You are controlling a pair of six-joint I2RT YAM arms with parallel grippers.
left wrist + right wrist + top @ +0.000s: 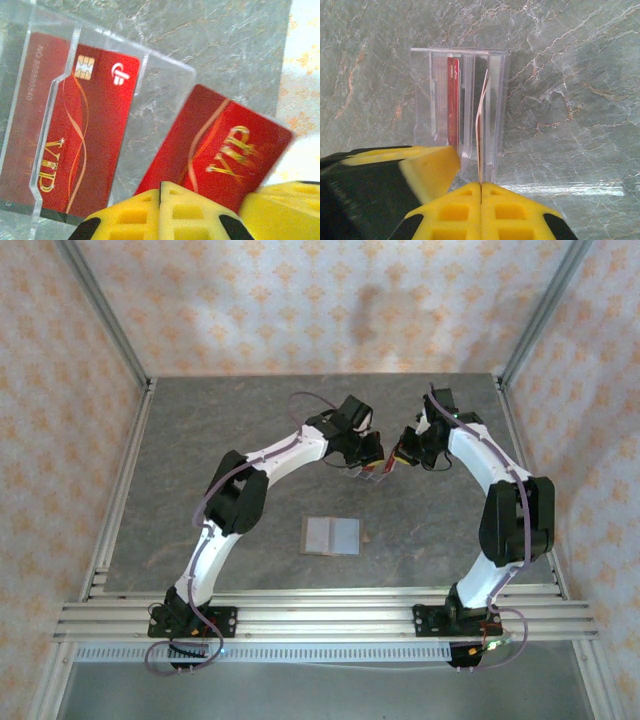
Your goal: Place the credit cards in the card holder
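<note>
The right gripper (pixel 481 186) is clenched on the near edge of one credit card (pixel 479 135), which stands edge-on just ahead of its fingertips among the slots of the clear rack (pixel 495 75). The left gripper (pixel 160 190), just to its left, is clamped on nothing. I would draw the card straight back without twisting, so the rack and the second card (pixel 452 100) ahead-left stay put; the card holder (pixel 330 535) lies open nearer to me than both grippers.

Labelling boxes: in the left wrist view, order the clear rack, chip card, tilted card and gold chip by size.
1. clear rack
2. chip card and tilted card: they look alike, and the tilted one is partly hidden, so unranked
3. gold chip
</note>
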